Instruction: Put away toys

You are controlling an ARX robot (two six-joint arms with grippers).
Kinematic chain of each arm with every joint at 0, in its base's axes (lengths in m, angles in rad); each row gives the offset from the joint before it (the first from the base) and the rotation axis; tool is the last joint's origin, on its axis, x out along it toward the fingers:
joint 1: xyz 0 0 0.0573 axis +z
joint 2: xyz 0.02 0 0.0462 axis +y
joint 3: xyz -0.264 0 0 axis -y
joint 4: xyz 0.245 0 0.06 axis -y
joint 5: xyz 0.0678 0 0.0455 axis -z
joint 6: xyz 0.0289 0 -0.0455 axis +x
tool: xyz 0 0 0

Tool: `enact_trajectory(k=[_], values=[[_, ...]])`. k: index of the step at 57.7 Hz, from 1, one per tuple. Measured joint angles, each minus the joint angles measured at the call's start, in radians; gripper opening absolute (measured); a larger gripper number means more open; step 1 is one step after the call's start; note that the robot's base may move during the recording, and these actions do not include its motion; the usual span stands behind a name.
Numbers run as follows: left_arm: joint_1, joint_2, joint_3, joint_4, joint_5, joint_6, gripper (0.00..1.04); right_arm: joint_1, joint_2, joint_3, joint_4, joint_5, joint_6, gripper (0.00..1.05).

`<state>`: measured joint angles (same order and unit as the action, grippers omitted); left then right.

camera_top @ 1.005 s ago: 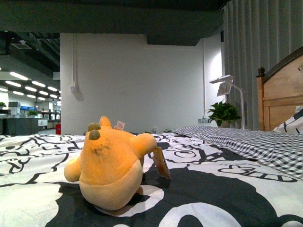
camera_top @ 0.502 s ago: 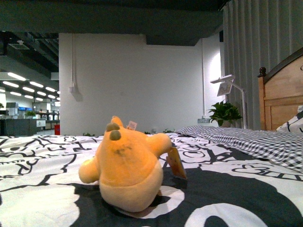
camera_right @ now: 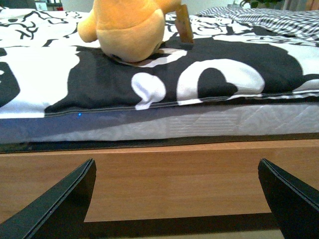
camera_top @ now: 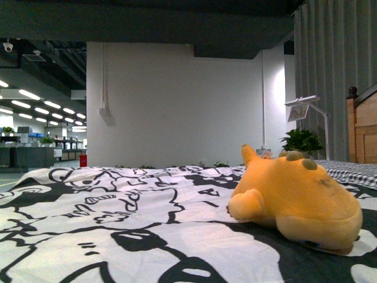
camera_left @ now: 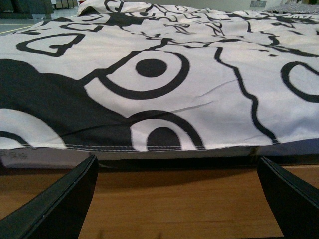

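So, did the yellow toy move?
Probably not: the toy sits further right, nearer the plant, but the plant shifted right too, so the camera likely moved.

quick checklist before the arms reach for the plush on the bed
1. Plush toy located: ok, lying on the bedspread, nothing on top of it.
2. Left gripper open and empty: ok.
3. Right gripper open and empty: ok.
4. Right gripper facing the toy: ok, the toy sits ahead in its wrist view.
5. Gripper height: not ok, both seem level with the wooden bed frame, below the bedspread; they likely need to rise.
6. Place to put the toy: cannot tell, no box or bin in view.
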<state>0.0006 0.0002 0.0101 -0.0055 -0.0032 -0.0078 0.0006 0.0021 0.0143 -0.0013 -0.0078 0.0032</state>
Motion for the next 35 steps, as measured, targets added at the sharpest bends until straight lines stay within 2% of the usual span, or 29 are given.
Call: enact_trajectory(k=[35], values=[[0.000, 0.000, 0.000, 0.000, 0.003, 0.000, 0.98, 0.000, 0.000, 0.000, -0.001, 0.004, 0.000, 0.98]])
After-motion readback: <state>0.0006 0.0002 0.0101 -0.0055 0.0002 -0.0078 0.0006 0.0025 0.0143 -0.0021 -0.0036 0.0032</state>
